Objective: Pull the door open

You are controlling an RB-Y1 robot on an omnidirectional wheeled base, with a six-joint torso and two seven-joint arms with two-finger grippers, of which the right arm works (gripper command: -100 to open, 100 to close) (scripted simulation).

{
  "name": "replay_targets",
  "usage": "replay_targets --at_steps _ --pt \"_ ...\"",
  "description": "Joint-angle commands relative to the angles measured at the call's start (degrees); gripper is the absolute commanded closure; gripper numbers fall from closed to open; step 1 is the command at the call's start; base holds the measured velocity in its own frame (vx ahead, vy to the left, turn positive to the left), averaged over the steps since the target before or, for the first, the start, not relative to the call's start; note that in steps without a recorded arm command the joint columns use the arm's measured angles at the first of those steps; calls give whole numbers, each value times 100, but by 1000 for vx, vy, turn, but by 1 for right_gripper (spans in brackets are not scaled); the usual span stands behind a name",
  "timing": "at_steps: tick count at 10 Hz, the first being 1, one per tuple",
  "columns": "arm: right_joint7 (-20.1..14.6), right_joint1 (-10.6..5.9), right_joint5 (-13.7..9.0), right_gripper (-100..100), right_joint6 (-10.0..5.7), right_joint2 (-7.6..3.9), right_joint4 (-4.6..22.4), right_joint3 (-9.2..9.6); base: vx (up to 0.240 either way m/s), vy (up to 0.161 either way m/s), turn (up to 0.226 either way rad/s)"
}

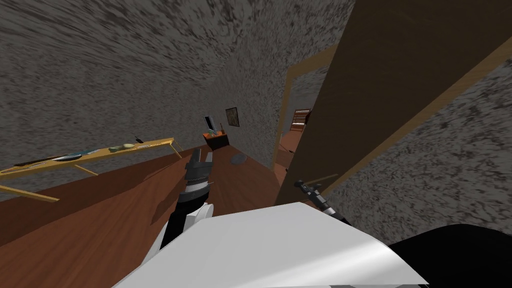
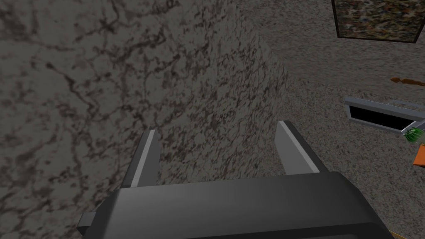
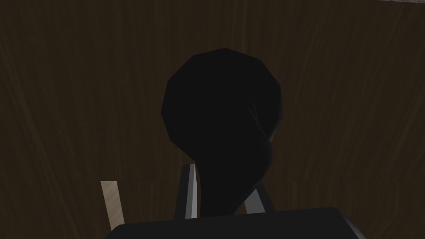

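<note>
My right gripper (image 3: 222, 189) pinches the dark handle (image 3: 222, 103) so I can draw the door (image 3: 74, 83) toward me; the left gripper (image 2: 218, 153) hangs spread, idle, aside.

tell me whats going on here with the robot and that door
The robot is working the dark brown door with its right arm. The right gripper is shut on the black door handle. In the head view the door stands partly open, with a gap beside its edge showing the room beyond. The left gripper is open and holds nothing, held out above the brown floor.
</note>
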Motion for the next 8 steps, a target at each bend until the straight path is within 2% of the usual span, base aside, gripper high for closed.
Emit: replay_targets --at_steps 1,8 --pt "-1 3 -8 100 -71 -6 42 26 -171 -79 154" --pt "-36 27 -91 100 -356 -57 249 149 -206 -77 171"
